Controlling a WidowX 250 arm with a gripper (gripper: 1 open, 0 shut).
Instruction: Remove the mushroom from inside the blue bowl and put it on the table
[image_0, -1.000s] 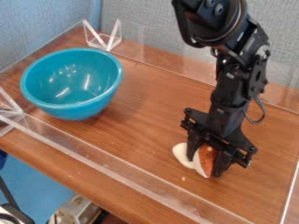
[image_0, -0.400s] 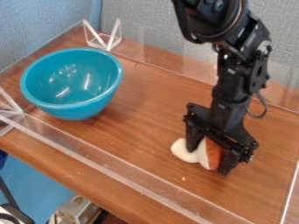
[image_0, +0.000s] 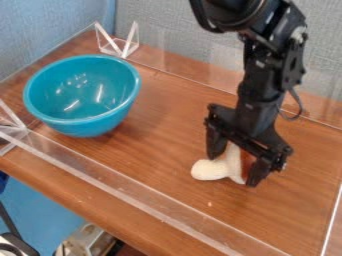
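Hand (image_0: 238, 160): wide open now, was shut | mushroom (image_0: 218, 168): let go, it seems, on the table (image_0: 147, 170), away from the bowl (image_0: 83, 95) | job: looks done

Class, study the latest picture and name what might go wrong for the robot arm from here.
The black jaws stand open around the small white-stemmed toy mushroom on the brown wood-grain table, so lifting away might catch the cap and drag or tip it. The mushroom also lies near the low clear wall; a sideways nudge could perhaps push it against that.
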